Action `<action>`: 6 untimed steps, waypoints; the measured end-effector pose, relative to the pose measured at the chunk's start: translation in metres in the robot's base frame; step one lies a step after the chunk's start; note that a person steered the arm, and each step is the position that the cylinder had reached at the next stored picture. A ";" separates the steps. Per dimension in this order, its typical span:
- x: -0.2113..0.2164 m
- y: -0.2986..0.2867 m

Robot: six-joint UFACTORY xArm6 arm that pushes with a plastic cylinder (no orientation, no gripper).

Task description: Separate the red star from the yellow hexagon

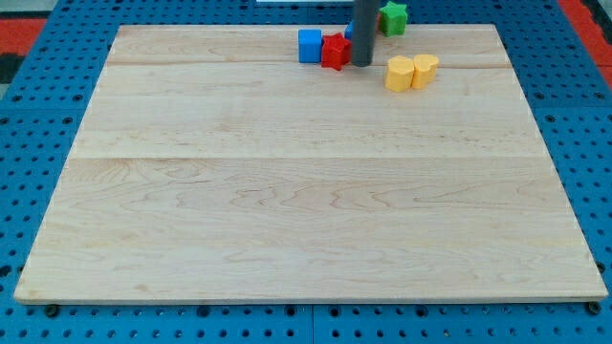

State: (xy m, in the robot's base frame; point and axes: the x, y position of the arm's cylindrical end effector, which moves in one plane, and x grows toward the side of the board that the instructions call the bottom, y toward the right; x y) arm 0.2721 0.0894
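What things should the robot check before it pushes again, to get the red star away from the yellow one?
1. My tip sits just to the view's right of the red star: ok.
2. Tip lies between the star and the yellow hexagon: ok.
3. Star already apart from the hexagon: ok, a gap shows.
4. Path toward the view's left is free: not ok, the blue cube is up against the star.
5. Tip actually touching the star: cannot tell.

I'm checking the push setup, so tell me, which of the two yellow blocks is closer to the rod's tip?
The left yellow block, nearer my tip. The other yellow block touches its right side, farther off.
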 end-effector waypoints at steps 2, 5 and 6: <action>-0.018 0.041; -0.016 0.118; -0.003 0.134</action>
